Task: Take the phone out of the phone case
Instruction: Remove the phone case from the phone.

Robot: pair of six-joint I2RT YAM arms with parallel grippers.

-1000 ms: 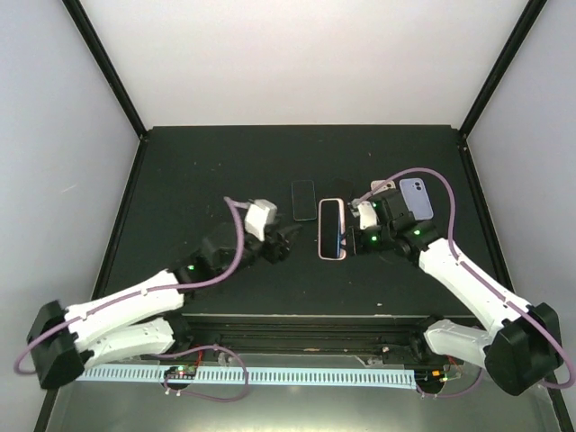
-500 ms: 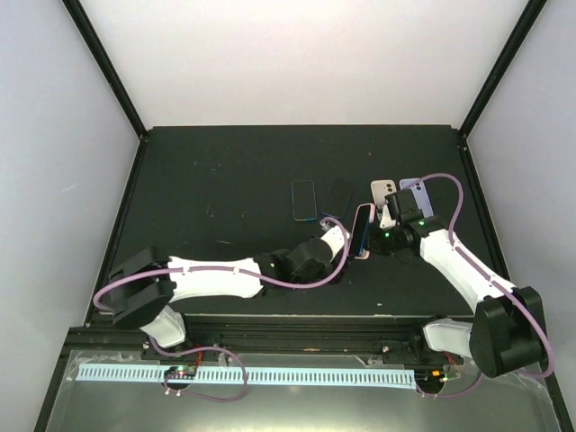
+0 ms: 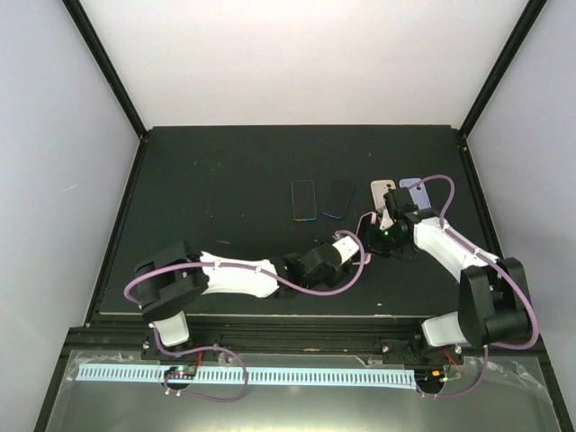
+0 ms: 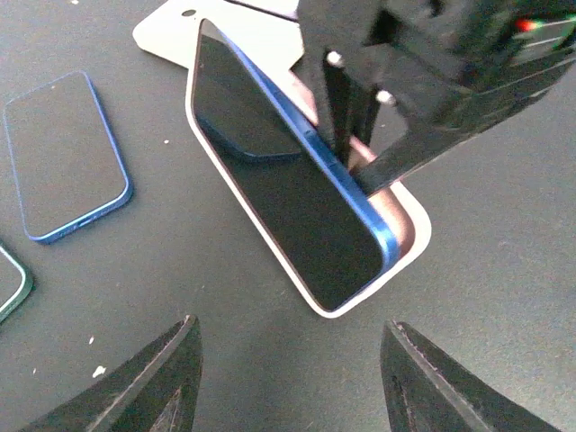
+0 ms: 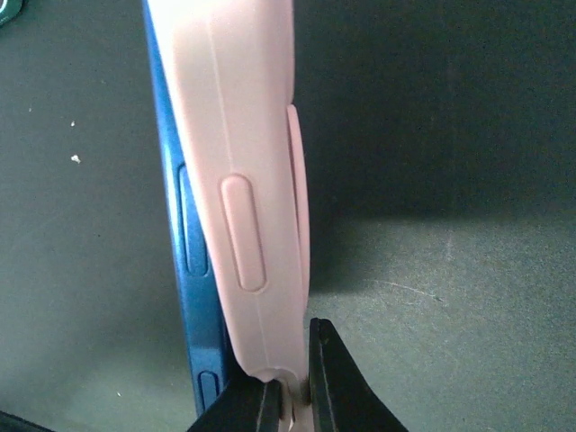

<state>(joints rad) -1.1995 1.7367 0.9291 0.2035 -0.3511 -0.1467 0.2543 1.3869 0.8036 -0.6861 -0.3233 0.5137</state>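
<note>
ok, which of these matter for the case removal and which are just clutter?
Job: phone; pink case around it; right gripper, pinching the case rim; left gripper, open, not touching the phone.
Clutter: blue phone; green-edged phone; beige case; lilac case (these two might be phones).

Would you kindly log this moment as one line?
right gripper: shut on case | left gripper: open, before phone | phone: one edge lifted out
</note>
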